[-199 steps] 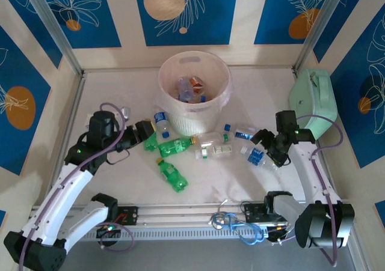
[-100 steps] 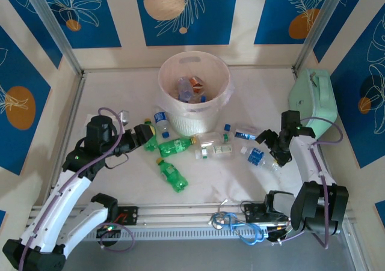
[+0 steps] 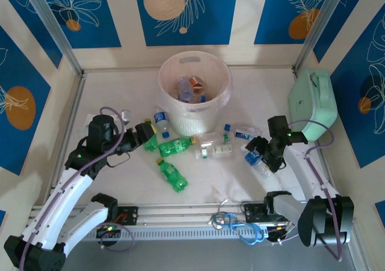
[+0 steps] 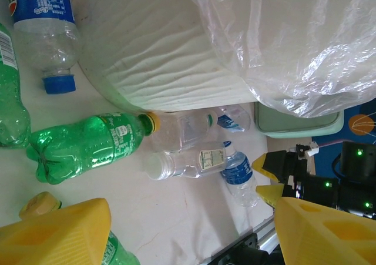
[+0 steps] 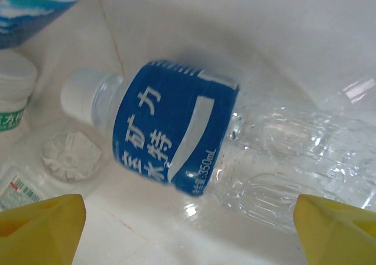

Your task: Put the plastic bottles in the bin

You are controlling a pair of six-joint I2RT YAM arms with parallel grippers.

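Observation:
The pale round bin (image 3: pixel 165 97) stands at the back middle with several bottles inside. Loose plastic bottles lie in front of it: three green ones (image 3: pixel 174 146) (image 3: pixel 172 176), clear ones (image 3: pixel 215 146) and blue-labelled ones (image 3: pixel 160 121). My right gripper (image 3: pixel 260 155) is open, low over a clear blue-labelled bottle (image 5: pixel 176 136), its yellow fingertips (image 5: pixel 41 227) either side of it (image 5: pixel 188 218). My left gripper (image 3: pixel 146 133) is open with nothing between its fingers (image 4: pixel 188 230), beside the green bottle (image 4: pixel 88 144) and near the bin's wall (image 4: pixel 164 71).
A mint-green case (image 3: pixel 310 97) leans at the right wall, close behind my right arm. The clear liner (image 4: pixel 282 36) hangs over the bin's rim. Cables (image 3: pixel 231 223) and a metal rail (image 3: pixel 180 214) run along the near edge.
My right gripper has swung left and come down over the blue-labelled bottle, its jaws narrowing slightly. The left arm has hardly moved.

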